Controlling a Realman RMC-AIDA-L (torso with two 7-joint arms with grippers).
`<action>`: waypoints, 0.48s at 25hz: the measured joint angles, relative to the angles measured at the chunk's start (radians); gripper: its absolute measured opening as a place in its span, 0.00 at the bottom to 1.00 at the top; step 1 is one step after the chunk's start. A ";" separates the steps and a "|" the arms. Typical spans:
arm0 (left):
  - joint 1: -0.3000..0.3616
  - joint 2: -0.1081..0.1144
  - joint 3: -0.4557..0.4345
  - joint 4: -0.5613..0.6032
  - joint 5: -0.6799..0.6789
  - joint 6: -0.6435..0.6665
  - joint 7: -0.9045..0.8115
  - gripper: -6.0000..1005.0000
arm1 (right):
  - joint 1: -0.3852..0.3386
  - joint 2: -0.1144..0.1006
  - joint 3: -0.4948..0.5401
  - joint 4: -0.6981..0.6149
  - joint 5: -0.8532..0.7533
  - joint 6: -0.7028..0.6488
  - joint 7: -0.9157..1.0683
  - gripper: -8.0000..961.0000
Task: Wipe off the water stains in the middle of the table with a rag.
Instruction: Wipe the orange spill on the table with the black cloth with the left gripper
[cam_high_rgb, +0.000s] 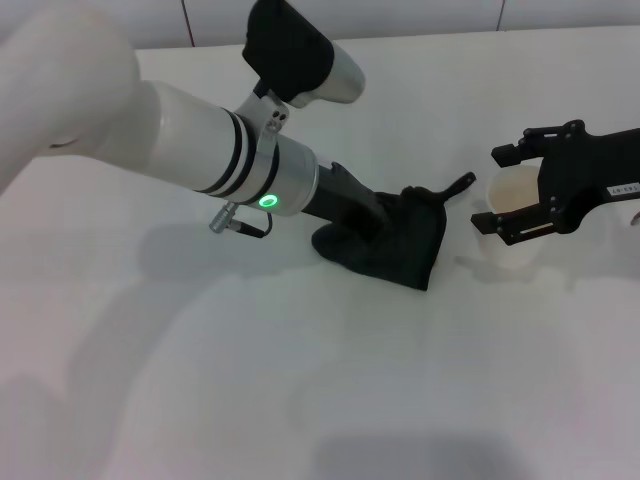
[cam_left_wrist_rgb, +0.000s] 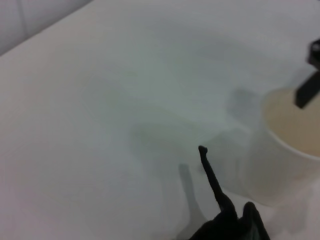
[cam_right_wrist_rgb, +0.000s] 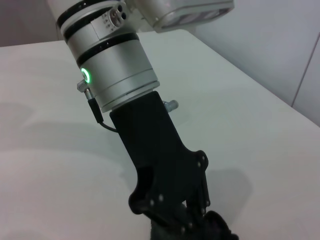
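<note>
The black rag (cam_high_rgb: 405, 240) lies bunched in the middle of the white table (cam_high_rgb: 300, 390), its thin tail (cam_left_wrist_rgb: 212, 175) pointing toward the cup. My left gripper (cam_high_rgb: 375, 225) reaches in from the left and is pressed down into the rag, shut on its folds. From the right wrist view I see that gripper's black body (cam_right_wrist_rgb: 165, 170) going down into the cloth (cam_right_wrist_rgb: 217, 227). The water stains are hidden or out of view. At the right, my right gripper (cam_high_rgb: 510, 190) is open around a whitish cup (cam_high_rgb: 505, 255).
The whitish cup (cam_left_wrist_rgb: 280, 160) stands on the table just right of the rag's tail. One right finger (cam_left_wrist_rgb: 307, 90) shows at its rim. A white tiled wall (cam_high_rgb: 400, 15) runs along the table's far edge.
</note>
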 joint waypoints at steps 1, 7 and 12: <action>0.001 0.000 0.004 0.007 0.003 0.005 0.003 0.08 | 0.000 0.000 0.000 0.000 0.000 0.000 0.000 0.90; 0.001 -0.002 0.018 0.024 0.046 0.025 -0.004 0.08 | 0.002 -0.001 0.000 0.000 0.000 0.000 0.000 0.90; -0.002 -0.001 0.015 0.010 0.056 0.018 -0.009 0.08 | 0.003 -0.001 0.000 0.000 -0.001 0.000 0.000 0.90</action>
